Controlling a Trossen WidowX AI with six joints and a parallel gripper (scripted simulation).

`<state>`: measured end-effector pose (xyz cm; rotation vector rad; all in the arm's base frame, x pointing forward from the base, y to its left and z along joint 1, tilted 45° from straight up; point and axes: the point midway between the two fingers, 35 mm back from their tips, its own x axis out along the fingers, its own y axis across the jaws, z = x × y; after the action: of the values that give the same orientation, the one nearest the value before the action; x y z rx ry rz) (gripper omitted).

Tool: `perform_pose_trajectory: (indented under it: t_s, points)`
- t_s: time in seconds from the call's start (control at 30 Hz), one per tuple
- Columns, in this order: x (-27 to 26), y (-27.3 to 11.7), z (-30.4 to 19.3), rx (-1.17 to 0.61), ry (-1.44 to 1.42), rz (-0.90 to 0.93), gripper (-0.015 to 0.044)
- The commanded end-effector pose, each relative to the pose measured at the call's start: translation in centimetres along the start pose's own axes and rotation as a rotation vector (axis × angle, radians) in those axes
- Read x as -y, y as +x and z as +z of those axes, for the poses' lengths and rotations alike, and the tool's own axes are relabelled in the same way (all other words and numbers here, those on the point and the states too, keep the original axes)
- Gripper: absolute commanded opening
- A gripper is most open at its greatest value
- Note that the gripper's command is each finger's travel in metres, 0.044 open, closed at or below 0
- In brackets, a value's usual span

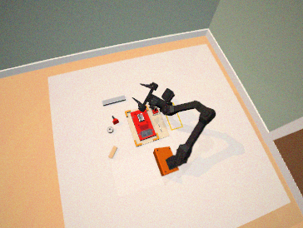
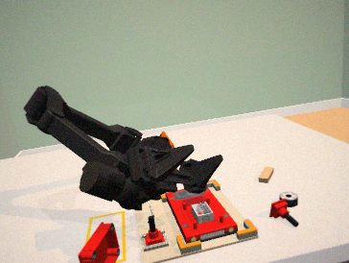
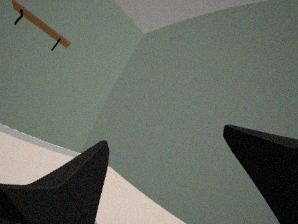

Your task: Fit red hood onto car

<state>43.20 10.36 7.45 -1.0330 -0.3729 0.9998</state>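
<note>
The chassis point(image 1: 146, 126) point(image 2: 178, 216) sits in the jig, a pale board point(image 1: 132, 131) with orange corner stops. The engine block point(image 1: 141, 117) point(image 2: 202, 211) stands on its deck, with short red pegs around it. The hood point(image 2: 98, 244) is a red shell at the lower left of the exterior view, tilted with its hollow side and corner bosses showing. I cannot make it out in the top view, where the arm covers that area. My gripper point(image 1: 136, 91) point(image 2: 207, 152) point(image 3: 168, 139) is open and empty, raised above the table and pointing away from the hood.
A yellow outline point(image 1: 176, 128) point(image 2: 106, 214) lies by the hood. A red part with a black stem point(image 2: 153, 236) stands beside the chassis. Farther off are another red part point(image 1: 116, 121) point(image 2: 279, 209), a ring point(image 1: 110, 130), a wooden block point(image 1: 112, 152) point(image 2: 266, 174) and a grey bar point(image 1: 114, 101).
</note>
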Motion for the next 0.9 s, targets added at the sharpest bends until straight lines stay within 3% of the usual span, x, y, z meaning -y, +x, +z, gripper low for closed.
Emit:
perform_pose_trajectory:
  t_s: [0.0,0.27,0.53,0.87]
  points:
    - [0.1,0.0,-0.2,-0.009,0.014,0.001,0.0414]
    - [1.6,0.6,-6.5,-0.419,0.587,0.02,0.0204]
    - [2.1,-2.5,-10.0,-0.93,1.081,-0.063,0.0]
    - [3.8,-9.9,-8.6,-1.555,1.363,-0.34,0.0]
